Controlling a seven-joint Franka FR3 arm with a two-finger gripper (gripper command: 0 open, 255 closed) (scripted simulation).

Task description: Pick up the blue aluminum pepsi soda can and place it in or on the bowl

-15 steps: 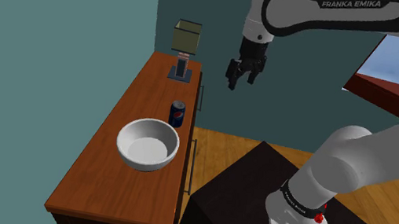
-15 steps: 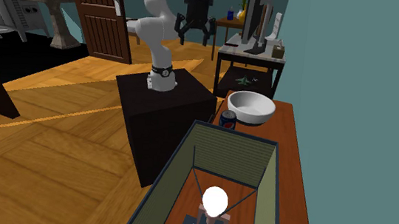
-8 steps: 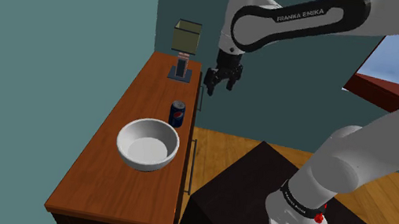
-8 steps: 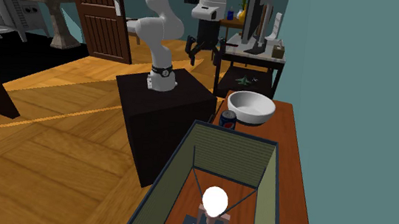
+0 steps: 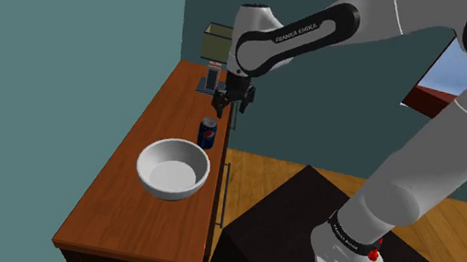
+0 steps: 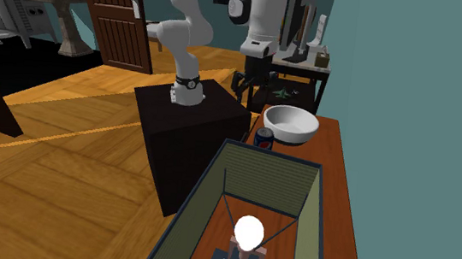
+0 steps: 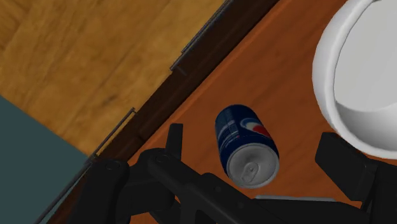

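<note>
Hand splayed above can by sideboard edge, bowl just beside.

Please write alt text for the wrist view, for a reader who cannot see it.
A blue soda can stands upright on a brown wooden top, seen between the open fingers of the tool, untouched. A white bowl sits beside it.

The can has a glossy blue side and a silver metal top. The bowl looks smooth, matt white. The sideboard is smooth reddish wood. My fingers are matt black.
</note>
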